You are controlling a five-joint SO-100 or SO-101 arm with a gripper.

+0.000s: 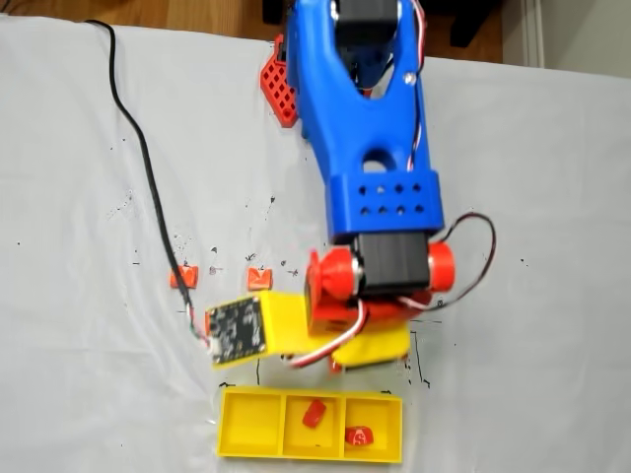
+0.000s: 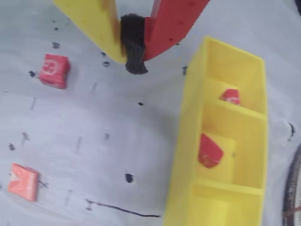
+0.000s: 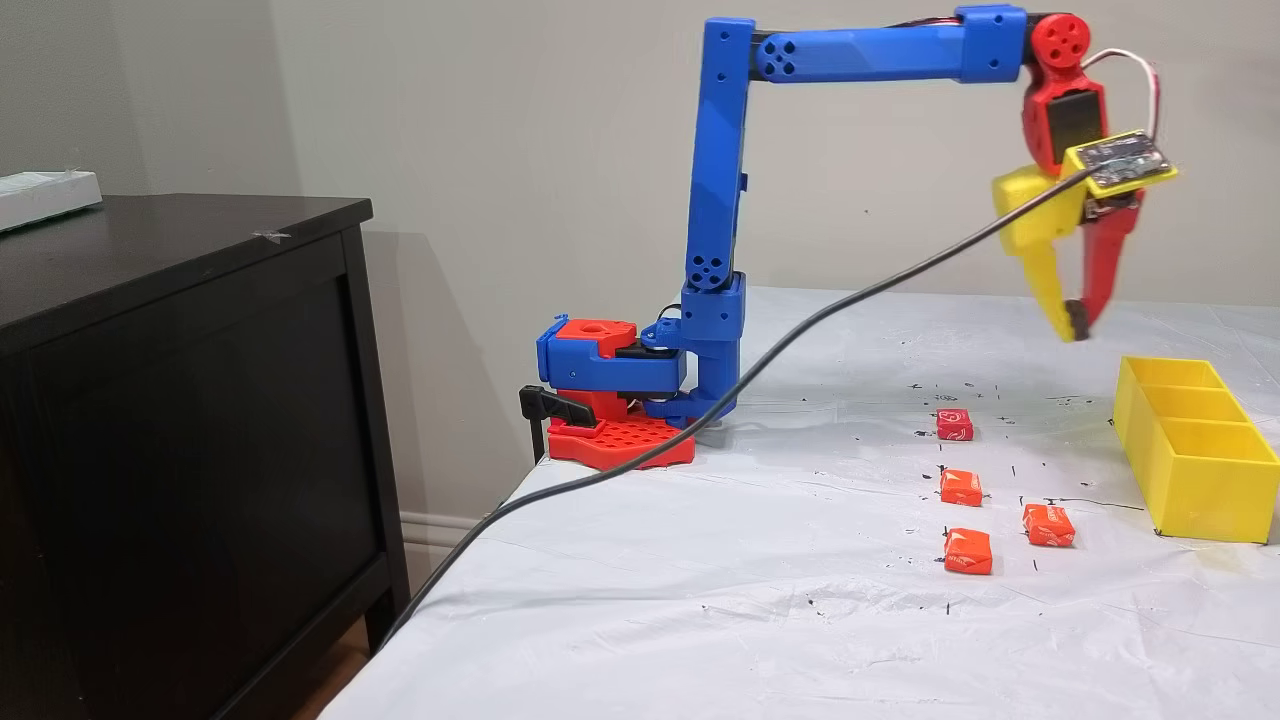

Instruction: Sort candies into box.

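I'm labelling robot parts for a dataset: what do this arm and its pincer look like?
Blue links on a blue-and-red base, with a red wrist. The pincer pairs a yellow finger and a red one, black pad at the tip. A bare circuit board trails a black cable.

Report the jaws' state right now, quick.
Gripper: jaws shut, nothing held; it hangs above the cloth beside the box.

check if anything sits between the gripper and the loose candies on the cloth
Nothing visible does. The gripper hangs shut and empty above bare cloth beside the box. The nearest candy and the other three lie in the open, apart from each other.
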